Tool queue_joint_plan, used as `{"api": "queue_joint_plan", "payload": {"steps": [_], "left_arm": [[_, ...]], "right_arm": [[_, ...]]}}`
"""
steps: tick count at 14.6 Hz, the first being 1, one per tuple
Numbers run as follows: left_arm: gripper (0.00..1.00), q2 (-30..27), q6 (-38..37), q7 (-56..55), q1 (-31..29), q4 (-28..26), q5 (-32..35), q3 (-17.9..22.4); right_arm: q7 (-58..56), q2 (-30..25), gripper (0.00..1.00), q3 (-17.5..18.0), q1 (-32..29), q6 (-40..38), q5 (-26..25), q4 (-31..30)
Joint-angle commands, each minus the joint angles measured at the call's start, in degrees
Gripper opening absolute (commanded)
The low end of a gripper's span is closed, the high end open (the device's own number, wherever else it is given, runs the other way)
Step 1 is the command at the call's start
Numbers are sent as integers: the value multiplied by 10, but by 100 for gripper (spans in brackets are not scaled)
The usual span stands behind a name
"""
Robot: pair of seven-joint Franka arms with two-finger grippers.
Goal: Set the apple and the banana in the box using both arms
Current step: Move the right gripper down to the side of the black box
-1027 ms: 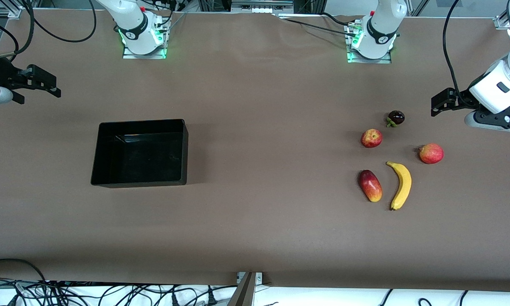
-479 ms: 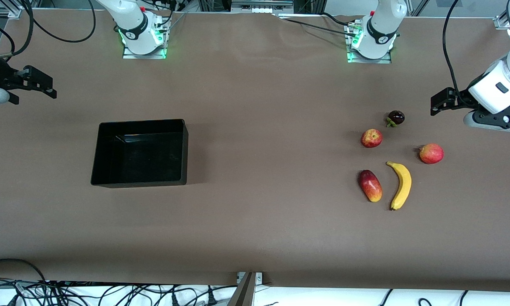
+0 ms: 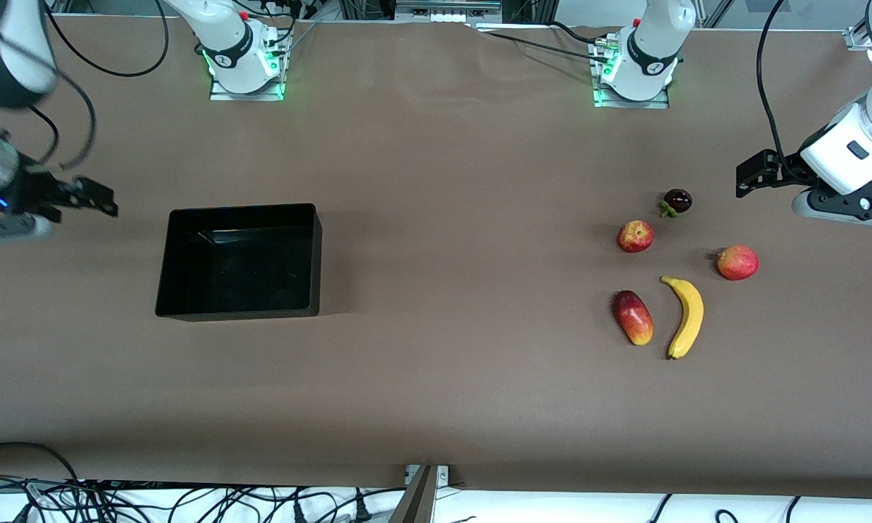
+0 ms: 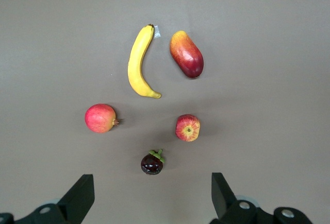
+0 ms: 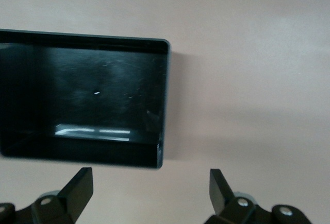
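Presently both the left gripper (image 3: 747,178) and right gripper (image 3: 98,202) gape wide (each holding nothing).

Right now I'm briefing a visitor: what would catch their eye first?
Five bright fruits cluster at the left arm's end of the table, among them the curved yellow banana and the small streaked red apple. The glossy black rectangular box sits empty toward the right arm's end.
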State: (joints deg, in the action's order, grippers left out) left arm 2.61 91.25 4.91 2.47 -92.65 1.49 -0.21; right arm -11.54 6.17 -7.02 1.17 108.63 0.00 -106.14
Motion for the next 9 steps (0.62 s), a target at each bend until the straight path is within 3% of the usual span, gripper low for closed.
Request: {"api": "queue_joint_plan", "payload": {"steps": [1, 4, 9], "left_arm": [[100, 5, -12, -6, 2, 15, -4, 0], [100, 5, -12, -5, 1, 14, -4, 0], [100, 5, -12, -6, 3, 15, -4, 0]], "right_arm": [[6, 54, 100, -11, -6, 76, -1, -33], [6, 98, 100, -11, -6, 126, 11, -46], [7, 117, 100, -11, -6, 250, 28, -136]]}}
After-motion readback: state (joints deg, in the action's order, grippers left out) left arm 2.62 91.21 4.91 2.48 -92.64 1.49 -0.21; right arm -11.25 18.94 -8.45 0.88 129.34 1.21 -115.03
